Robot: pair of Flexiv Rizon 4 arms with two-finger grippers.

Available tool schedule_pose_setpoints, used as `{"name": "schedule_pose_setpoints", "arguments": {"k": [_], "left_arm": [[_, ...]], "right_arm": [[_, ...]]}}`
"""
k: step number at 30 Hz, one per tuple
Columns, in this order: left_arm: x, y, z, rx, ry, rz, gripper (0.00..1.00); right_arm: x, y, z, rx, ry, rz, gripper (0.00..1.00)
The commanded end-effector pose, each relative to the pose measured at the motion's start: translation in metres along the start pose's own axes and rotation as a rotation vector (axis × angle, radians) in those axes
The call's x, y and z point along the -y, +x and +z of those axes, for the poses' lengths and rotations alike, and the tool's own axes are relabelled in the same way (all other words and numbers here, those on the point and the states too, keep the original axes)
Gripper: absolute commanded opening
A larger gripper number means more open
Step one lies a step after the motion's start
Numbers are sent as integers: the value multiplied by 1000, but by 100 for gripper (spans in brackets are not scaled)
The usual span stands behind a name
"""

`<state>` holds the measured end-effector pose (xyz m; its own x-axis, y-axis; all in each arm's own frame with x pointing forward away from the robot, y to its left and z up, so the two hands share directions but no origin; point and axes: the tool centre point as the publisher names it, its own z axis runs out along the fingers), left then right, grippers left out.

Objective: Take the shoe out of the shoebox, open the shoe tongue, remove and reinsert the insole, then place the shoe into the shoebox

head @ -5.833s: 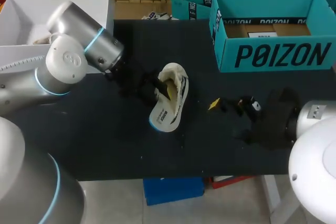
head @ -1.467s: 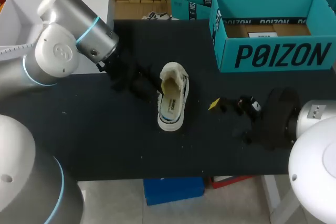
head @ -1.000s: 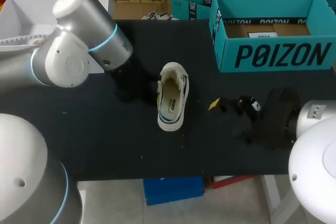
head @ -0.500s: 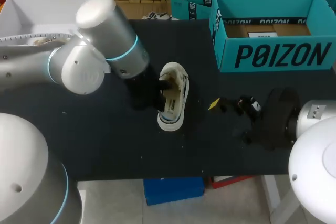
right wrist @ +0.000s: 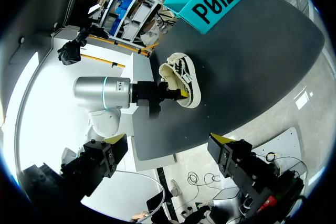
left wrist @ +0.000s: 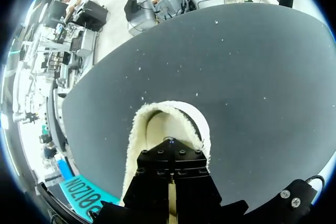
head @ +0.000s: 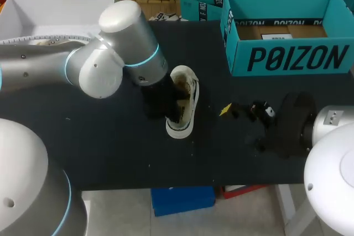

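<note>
Cream fleece rims the mouth of the shoe (head: 188,88), a pale low sneaker with dark stripes along its side and a white rubber sole. It stands on its sole on the matt black table (head: 110,153), outside the shoebox (head: 293,59) and well apart from it. The shoebox is teal card with bold black lettering on its front wall, open-topped, with brown card showing on its floor.

The left arm (head: 119,62), smooth silver with a blue ring at the joint, reaches across and covers the side of the shoe nearest it. In the left wrist view the left gripper (left wrist: 169,198) is a blocky black housing over the shoe's opening. The woolly collar curves round just ahead of it, and the bit of the shoe's inside left in view is pale. The head view hides this gripper behind the arm's black wrist, so whether it is open or closed cannot be made out.

The right gripper (right wrist: 168,140) hangs over the table's right part, well apart from the shoe — its two yellow-tipped fingers are spread wide with nothing between them.
</note>
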<state>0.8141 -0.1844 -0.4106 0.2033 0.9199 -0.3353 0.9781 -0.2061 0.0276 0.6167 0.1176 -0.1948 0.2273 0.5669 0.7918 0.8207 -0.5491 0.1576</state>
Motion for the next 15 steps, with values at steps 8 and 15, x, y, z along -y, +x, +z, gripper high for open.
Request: {"name": "schedule_pose_setpoints", "arguments": {"k": [8,15], "left_arm": [[-4,-2,-51,77,-50,-23,0],[-22,13,-85,179,-66,-127,0]], "right_arm": [[4,-7,0,-29,1,13,100],[4,-7,0,-29,1,13,100]]}}
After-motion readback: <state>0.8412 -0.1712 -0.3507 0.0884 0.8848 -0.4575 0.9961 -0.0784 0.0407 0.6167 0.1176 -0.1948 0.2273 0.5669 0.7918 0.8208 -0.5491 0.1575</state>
